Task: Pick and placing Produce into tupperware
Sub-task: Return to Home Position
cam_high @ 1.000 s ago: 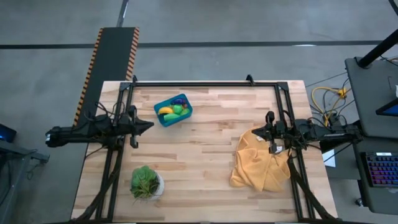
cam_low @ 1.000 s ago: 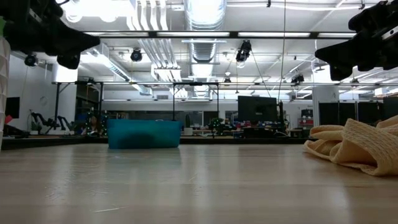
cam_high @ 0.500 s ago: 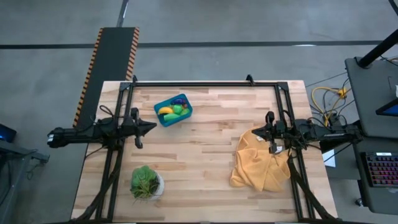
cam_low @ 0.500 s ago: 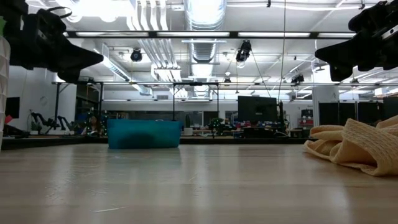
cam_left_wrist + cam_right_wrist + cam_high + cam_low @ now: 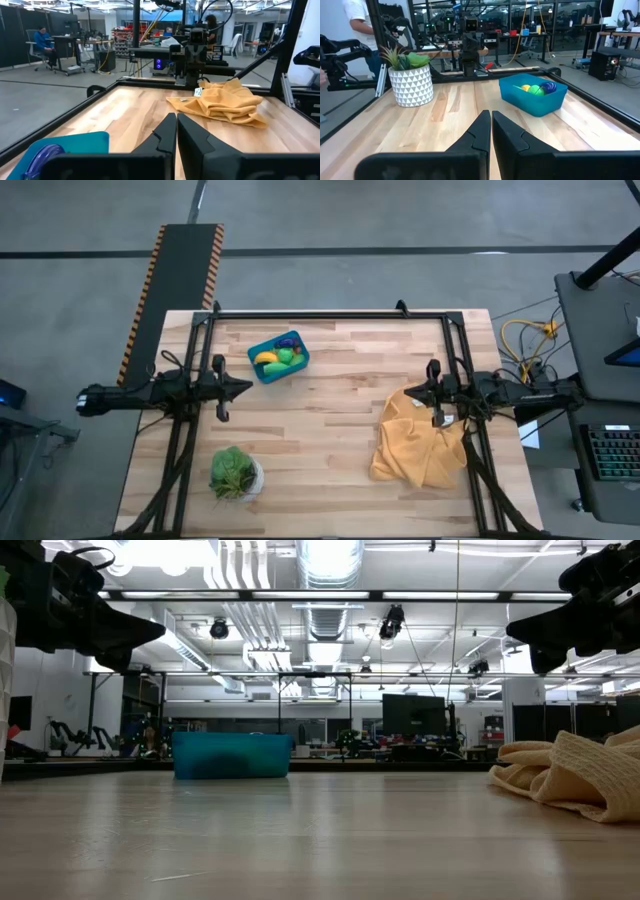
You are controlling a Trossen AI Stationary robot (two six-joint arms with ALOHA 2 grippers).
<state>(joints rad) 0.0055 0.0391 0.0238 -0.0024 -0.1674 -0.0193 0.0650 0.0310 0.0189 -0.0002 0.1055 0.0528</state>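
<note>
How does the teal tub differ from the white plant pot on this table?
The teal tub is rectangular and plain; the white pot is round and carries a triangle pattern. The tub holds toy produce; the pot holds a leafy green plant. Both are open at the top and stand upright on the left half of the wooden table.

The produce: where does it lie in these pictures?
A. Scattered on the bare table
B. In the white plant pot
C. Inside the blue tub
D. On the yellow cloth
C: in the right wrist view the produce, with yellow, green and purple pieces showing, lies inside the blue tub.
</note>
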